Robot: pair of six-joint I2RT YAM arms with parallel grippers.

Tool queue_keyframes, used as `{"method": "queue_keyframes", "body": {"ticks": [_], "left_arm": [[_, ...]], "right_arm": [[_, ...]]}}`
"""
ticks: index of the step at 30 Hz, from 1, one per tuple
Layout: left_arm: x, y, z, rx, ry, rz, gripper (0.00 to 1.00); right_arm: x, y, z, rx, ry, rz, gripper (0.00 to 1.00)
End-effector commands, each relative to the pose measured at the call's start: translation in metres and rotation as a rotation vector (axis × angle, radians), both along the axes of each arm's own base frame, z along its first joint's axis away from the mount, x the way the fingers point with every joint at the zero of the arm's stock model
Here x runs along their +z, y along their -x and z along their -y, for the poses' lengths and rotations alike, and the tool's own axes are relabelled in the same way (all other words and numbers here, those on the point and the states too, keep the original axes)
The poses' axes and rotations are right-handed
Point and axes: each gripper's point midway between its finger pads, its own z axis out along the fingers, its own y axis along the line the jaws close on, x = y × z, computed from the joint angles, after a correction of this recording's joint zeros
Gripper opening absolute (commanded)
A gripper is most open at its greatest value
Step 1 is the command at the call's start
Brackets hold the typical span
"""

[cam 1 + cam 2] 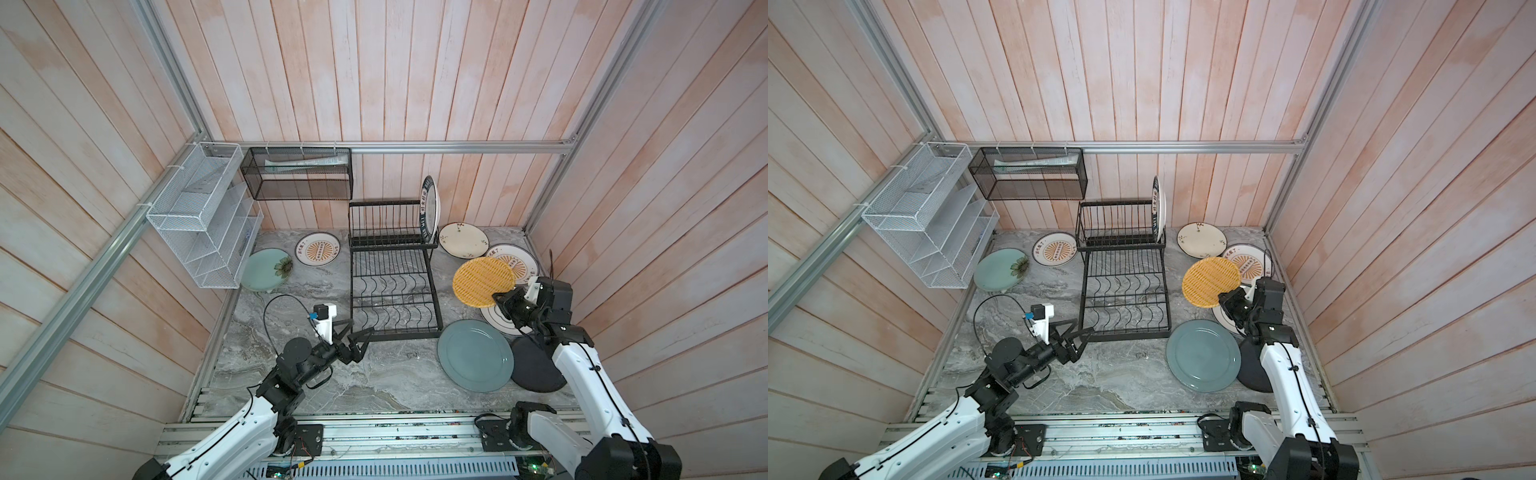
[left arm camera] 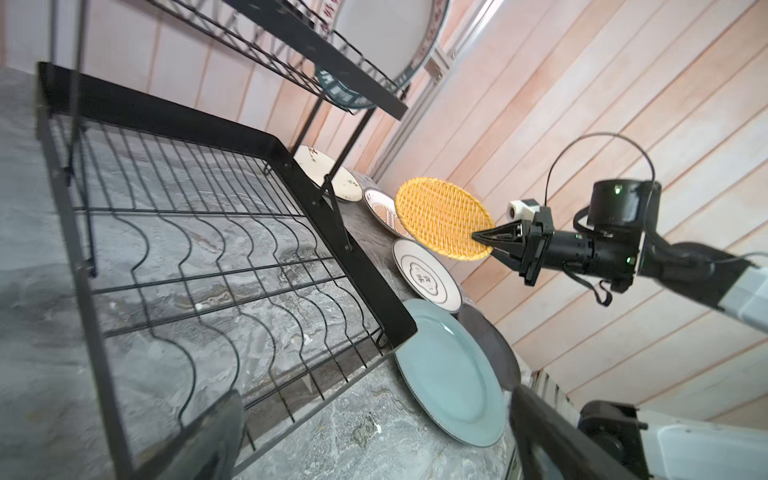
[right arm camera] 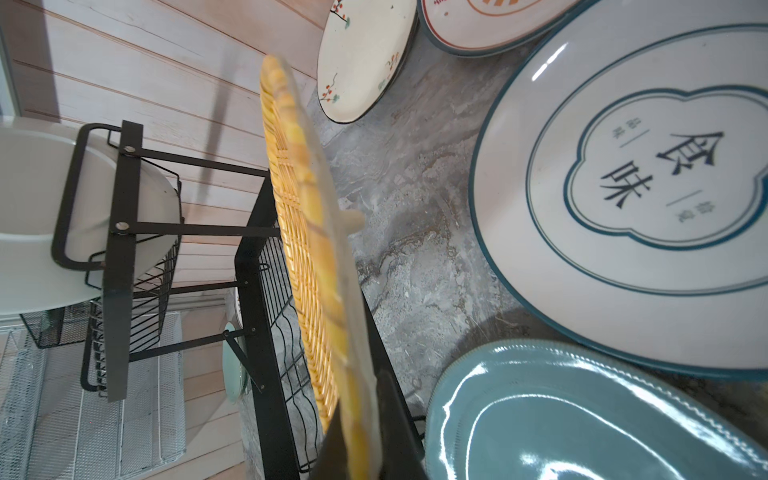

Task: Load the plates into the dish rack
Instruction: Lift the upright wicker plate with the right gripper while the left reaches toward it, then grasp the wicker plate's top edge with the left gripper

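My right tool [image 1: 497, 297], clamped shut on the rim of the round yellow woven-look plate [image 1: 483, 281], holds it clear of the desk [image 1: 316, 374] beside the black wire dish rack [image 1: 392, 291], ready for slotting. The left tool [image 1: 358, 333], spread wide and empty, sits at the rack's near corner, probably to brace it.
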Motion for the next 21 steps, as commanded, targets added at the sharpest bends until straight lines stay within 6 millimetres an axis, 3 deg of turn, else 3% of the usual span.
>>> {"method": "queue_keyframes", "body": {"ticks": [1,7,8,13,18,21], "left_arm": [[0.027,-0.006,0.039,-0.035,-0.096,0.166,1.00],[0.043,-0.014,0.130,-0.182,-0.279,0.429,1.00],[0.044,-0.003,0.150,-0.232,-0.325,0.516,1.00],[0.028,0.015,0.213,-0.332,-0.586,0.834,1.00],[0.017,0.010,0.245,-0.277,-0.740,0.991,0.93],[0.008,0.002,0.254,-0.243,-0.831,1.032,0.80]], "right_arm": [[-0.003,0.013,-0.005,0.022,-0.009,-0.013,0.00],[-0.003,0.024,-0.016,0.035,-0.093,-0.043,0.00],[-0.003,0.026,-0.019,0.039,-0.114,-0.045,0.00],[0.009,0.033,-0.030,0.069,-0.175,-0.037,0.00],[0.026,0.043,-0.032,0.069,-0.184,-0.017,0.00],[0.031,0.048,-0.037,0.090,-0.206,-0.020,0.00]]}}
